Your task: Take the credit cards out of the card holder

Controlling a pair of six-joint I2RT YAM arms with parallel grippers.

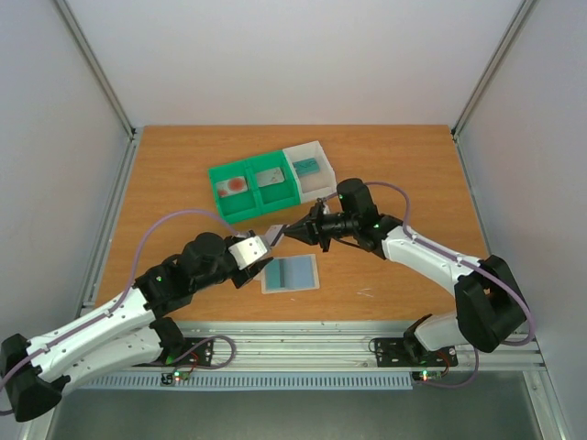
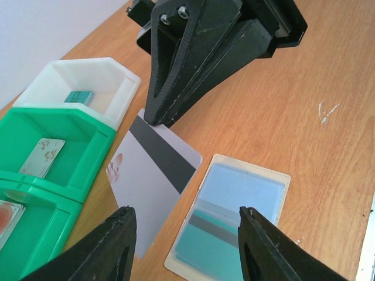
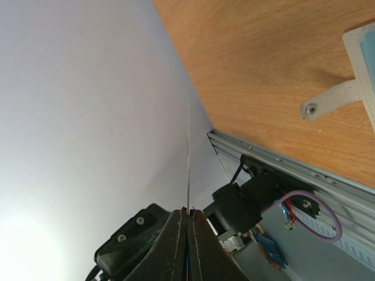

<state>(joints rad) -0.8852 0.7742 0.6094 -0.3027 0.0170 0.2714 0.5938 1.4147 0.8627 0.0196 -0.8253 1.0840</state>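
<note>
A grey credit card (image 2: 153, 175) with a dark stripe hangs tilted above the table, and my right gripper (image 2: 157, 120) is shut on its top corner. The right wrist view shows this card edge-on (image 3: 188, 158) between the closed right gripper (image 3: 188, 212). The pale beige card holder (image 2: 282, 178) lies flat on the wood with blue and teal cards inside. My left gripper (image 2: 187, 249) hovers open over the holder and the card's lower edge, gripping nothing. From above, the two grippers meet tip to tip, left gripper (image 1: 269, 241), right gripper (image 1: 290, 231), just behind the card holder (image 1: 291, 273).
A green two-compartment tray (image 1: 220, 203) holds a white card with a red circle (image 1: 236, 184) and a grey card (image 1: 271, 177). Beside it a white tray (image 1: 319, 149) contains a teal card (image 1: 307, 166). Metal rails run along the near table edge (image 1: 303, 341).
</note>
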